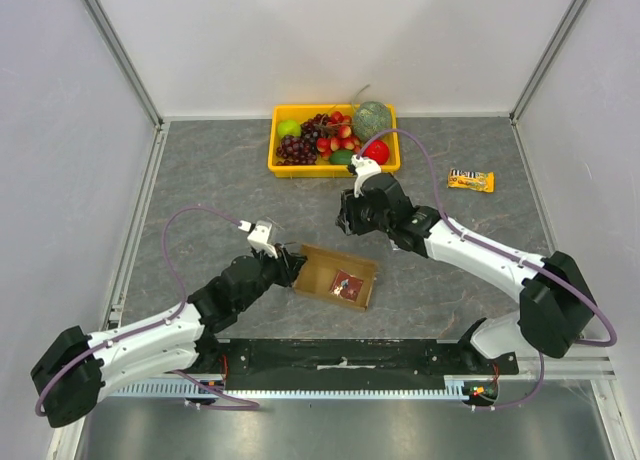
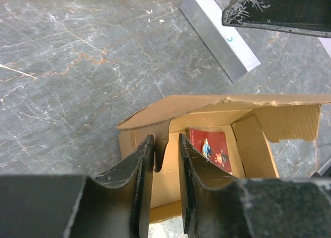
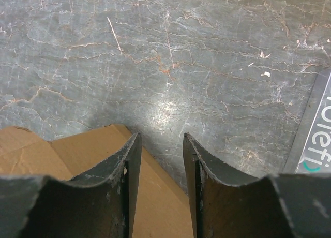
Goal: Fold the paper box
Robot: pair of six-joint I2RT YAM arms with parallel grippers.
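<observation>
Box [image 1: 336, 277] sits mid-table [image 1: 200, 170], near the arms. Left claw [image 2: 165, 160] straddles its left wall flap, slightly open. Right claw [image 3: 160, 165] hangs part open above the box's far edge, holding nothing.

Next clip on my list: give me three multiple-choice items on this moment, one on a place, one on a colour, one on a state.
1. Where does the paper box lie?
A. inside the tray
B. on the table between the two arms
C. beside the snack bar

2. What colour is the tray of fruit?
A. yellow
B. blue
C. white

3. What is the left claw doing?
A. hanging far above the table
B. holding the snack bar
C. straddling a flap of the box

Answers:
1 B, the top view shows it there.
2 A, its rim is yellow.
3 C, the left wrist view shows cardboard between its fingers.
</observation>
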